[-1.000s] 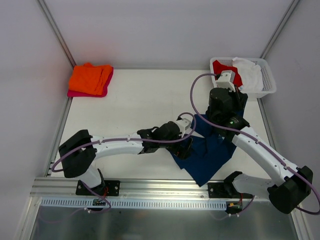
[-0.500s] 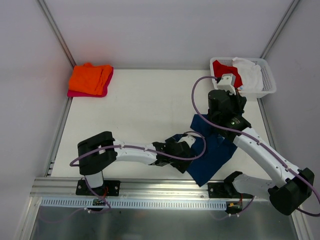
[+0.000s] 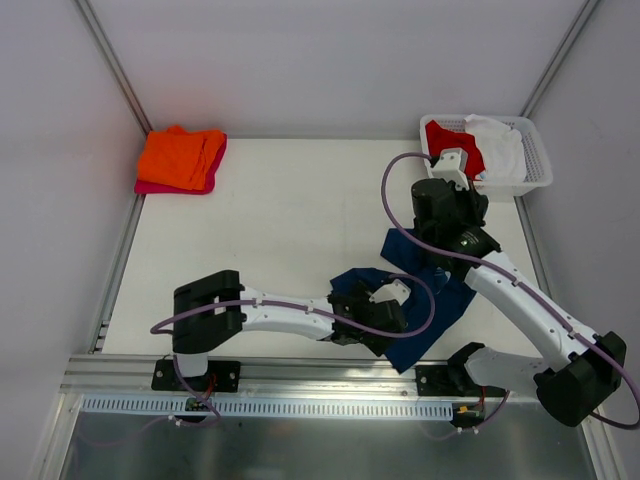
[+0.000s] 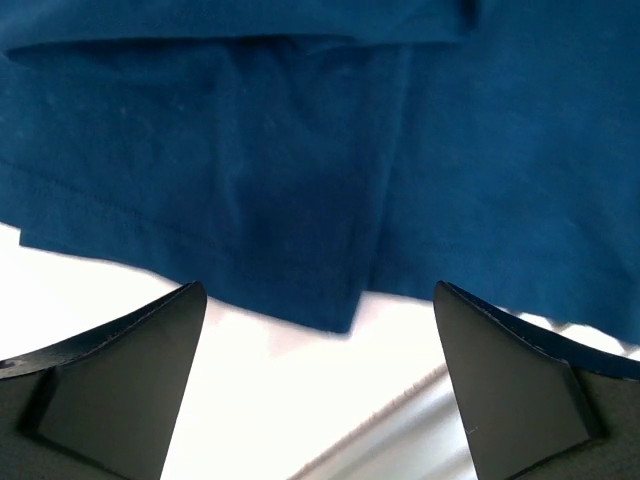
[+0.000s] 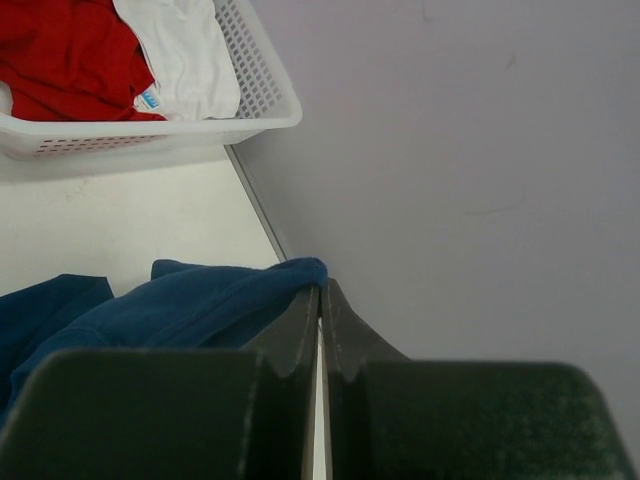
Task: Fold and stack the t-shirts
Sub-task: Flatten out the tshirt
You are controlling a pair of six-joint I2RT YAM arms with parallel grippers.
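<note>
At the far left corner of the desk (image 3: pixel 290 200) we see an orange shirt (image 3: pixel 180 155) folded on top of a pink shirt (image 3: pixel 160 187), of which only an edge shows. Near the middle of the desk's near side, the left end effector (image 4: pixel 318 295) is released. Its jaws are spread wide and sit low over the desk, facing the near hem of the navy shirt (image 3: pixel 440 290), with nothing between them. The navy shirt lies crumpled on the near right part of the desk, between the two arms. Further right, the right end effector (image 5: pixel 321 292) is clenched, grasping a fold at the far edge of the navy shirt. At the far right corner stands a basket (image 3: pixel 538 170). It contains a red shirt (image 3: pixel 448 135) on its left side and a white shirt (image 3: pixel 500 145) on its right.
</note>
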